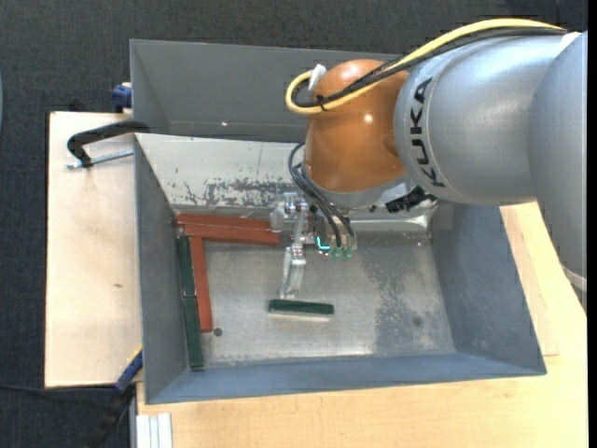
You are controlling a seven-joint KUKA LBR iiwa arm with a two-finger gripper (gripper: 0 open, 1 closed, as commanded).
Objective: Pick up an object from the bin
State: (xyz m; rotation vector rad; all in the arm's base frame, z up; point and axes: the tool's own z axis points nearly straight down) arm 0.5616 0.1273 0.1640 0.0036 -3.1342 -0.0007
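A short dark green bar [301, 309] lies flat on the bin floor, near the middle and towards the front. My gripper [291, 287] hangs just above the bar, slightly left of its middle, reaching down from under the orange cover. Nothing shows in its grasp. A long red-brown strip [229, 229] lies along the back of the floor, its right end close to the gripper's upper part.
A second red-brown strip [199, 283] runs down the left side of the floor and meets the back one in an L. A long dark green strip [189, 304] lies beside it against the left wall. The arm covers the bin's back right.
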